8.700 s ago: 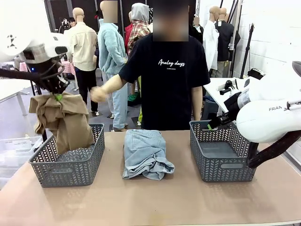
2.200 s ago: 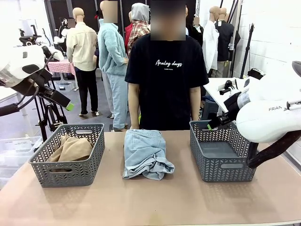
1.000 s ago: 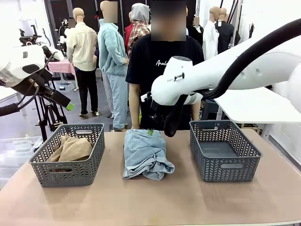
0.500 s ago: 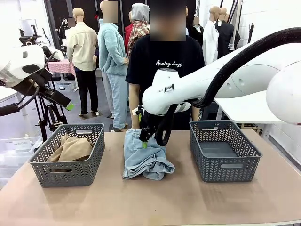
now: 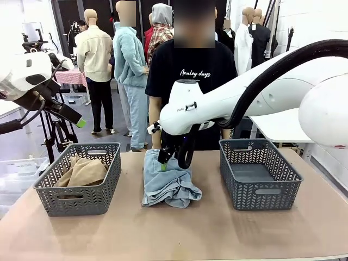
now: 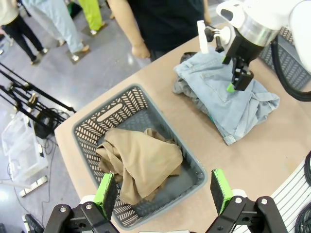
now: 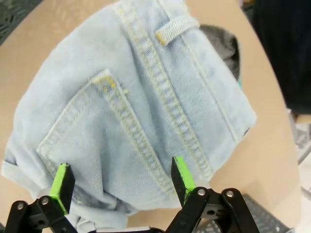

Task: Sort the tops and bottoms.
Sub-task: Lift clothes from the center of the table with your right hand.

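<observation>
Above the denim bottoms, right tool gapes empty; left tool open, empty

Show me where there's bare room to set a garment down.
Free: the near strip of the table, the right basket, the gaps beside the jeans. Crowded: the middle, where the right tool hangs over the jeans; the left basket holds the tan top.
</observation>
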You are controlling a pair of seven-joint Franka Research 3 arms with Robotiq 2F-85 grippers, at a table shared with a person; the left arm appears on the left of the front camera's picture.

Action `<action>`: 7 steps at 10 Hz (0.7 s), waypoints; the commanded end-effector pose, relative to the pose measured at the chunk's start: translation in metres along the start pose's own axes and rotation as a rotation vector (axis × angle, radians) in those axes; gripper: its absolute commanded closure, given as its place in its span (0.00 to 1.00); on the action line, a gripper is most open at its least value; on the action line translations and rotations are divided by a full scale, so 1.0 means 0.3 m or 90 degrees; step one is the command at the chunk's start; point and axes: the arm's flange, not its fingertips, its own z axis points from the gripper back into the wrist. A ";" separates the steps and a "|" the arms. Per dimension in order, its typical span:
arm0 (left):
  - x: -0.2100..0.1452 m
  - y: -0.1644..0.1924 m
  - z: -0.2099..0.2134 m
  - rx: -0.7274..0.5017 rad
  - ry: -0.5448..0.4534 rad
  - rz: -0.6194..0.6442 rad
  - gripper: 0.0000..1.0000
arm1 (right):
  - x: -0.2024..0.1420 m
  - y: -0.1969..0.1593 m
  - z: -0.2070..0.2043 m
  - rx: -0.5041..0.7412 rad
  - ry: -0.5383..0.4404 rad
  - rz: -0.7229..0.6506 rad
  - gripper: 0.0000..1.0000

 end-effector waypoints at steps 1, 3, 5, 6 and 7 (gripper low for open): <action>-0.002 0.000 0.001 -0.004 -0.001 0.000 0.00 | 0.052 -0.009 -0.003 -0.025 -0.026 0.011 0.00; -0.002 0.000 0.001 -0.004 -0.001 0.000 0.00 | 0.071 -0.012 -0.018 -0.028 -0.030 0.015 0.00; -0.002 0.000 0.001 -0.004 -0.001 0.000 0.00 | 0.070 -0.010 -0.051 -0.034 -0.027 0.027 0.00; -0.002 0.000 0.001 -0.004 -0.001 0.000 0.00 | 0.071 -0.008 -0.061 -0.036 -0.023 0.030 0.00; -0.002 0.000 0.001 -0.004 -0.001 0.000 0.00 | 0.072 -0.009 -0.068 -0.038 -0.016 0.031 0.00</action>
